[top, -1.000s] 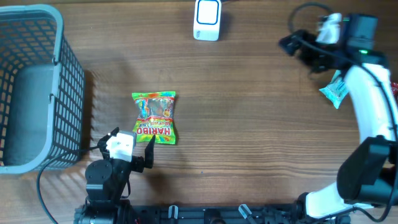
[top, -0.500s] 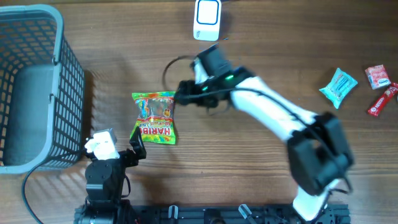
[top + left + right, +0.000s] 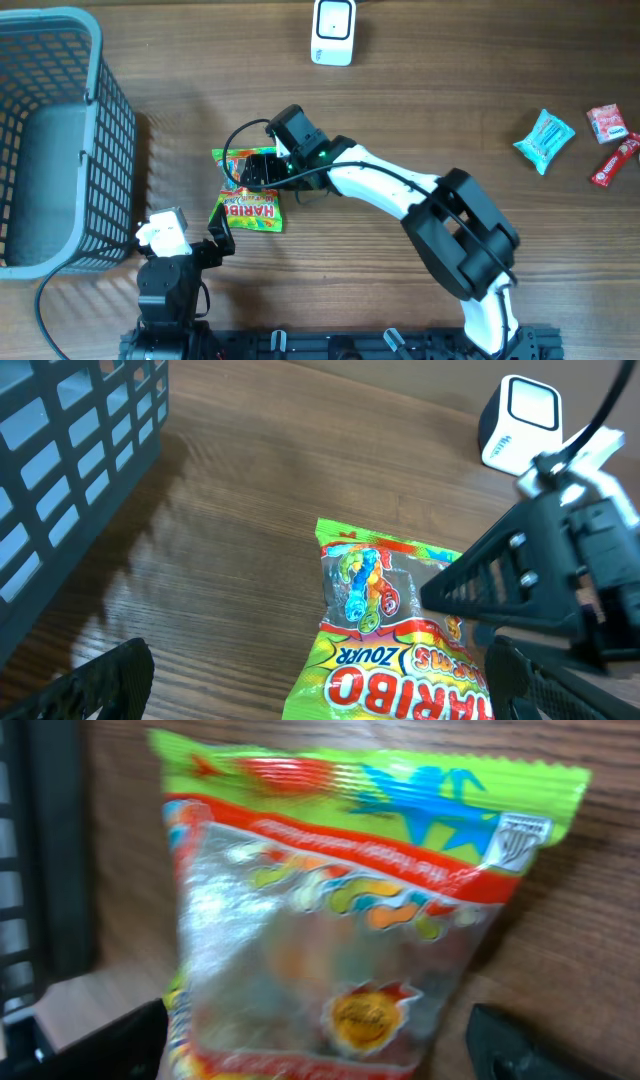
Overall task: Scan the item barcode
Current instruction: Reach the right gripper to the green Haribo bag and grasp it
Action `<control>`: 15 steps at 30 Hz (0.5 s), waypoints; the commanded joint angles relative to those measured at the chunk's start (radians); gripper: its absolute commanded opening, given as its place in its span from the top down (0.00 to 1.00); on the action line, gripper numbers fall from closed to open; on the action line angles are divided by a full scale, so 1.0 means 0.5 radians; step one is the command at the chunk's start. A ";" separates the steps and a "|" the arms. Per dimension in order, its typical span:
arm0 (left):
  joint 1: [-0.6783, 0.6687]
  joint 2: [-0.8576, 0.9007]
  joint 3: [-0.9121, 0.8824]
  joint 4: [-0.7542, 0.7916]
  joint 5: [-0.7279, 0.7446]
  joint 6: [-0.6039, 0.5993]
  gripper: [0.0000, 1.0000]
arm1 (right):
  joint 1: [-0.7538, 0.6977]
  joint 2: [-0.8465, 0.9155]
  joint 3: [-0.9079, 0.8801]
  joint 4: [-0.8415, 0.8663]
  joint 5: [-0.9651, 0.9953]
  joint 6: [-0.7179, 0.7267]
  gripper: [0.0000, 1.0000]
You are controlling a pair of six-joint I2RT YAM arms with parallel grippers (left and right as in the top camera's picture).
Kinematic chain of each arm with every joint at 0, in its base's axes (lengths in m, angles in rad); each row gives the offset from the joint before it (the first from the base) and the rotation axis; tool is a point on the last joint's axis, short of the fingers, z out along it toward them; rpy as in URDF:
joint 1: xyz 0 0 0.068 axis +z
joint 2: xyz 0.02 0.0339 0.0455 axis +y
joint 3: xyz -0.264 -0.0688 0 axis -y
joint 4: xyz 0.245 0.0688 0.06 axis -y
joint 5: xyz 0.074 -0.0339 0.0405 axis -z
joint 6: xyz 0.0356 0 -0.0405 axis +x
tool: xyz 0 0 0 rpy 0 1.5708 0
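"Haribo bag (image 3: 252,208) first: where did it lie?"

"Flat on the counter (image 3: 420,110), left of centre in the overhead view, between the basket (image 3: 100,130) at the left edge and the middle of the frame. The scanner (image 3: 333,32) stood at top centre, well apart from it."

"And how did it point?"

"Its long axis ran nearly top to bottom of the overhead frame, slightly tilted. The crimped green seam was at the upper end, the big lettering at the lower end."

"Which arm was nearer?"

"The right one. The right tool (image 3: 248,172) hung directly over the bag's upper half, reaching in from the right of the frame. In the right wrist view the bag filled the picture, with the dark fingers at the two lower corners, one on each side of it."

"Had it closed on the bag?"

"No, the fingers stood apart and straddled the bag's short width. Whether they touched the film, I couldn't tell."

"The left arm?"

"The left tool (image 3: 205,235) sat just below the bag's lower left corner, fingers spread wide and holding nothing. My judgement was that the grasp belonged to the right arm, closing across the short width."
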 commanded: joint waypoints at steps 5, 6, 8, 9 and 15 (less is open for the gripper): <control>0.010 0.002 -0.003 -0.002 -0.027 -0.025 0.00 | 0.020 0.204 0.004 0.014 0.064 0.072 0.83; 0.010 0.002 -0.003 -0.002 -0.027 -0.025 0.00 | 0.014 0.204 0.004 -0.007 0.078 0.081 0.95; 0.010 0.002 -0.003 -0.002 -0.027 -0.025 0.00 | -0.061 0.146 0.005 -0.163 0.121 0.085 0.95; 0.010 0.002 -0.003 -0.002 -0.027 -0.025 0.00 | -0.114 0.100 0.005 -0.266 0.147 0.082 0.96; 0.010 0.002 -0.003 -0.002 -0.027 -0.025 0.00 | -0.522 -0.266 0.005 -0.850 0.390 -0.189 0.96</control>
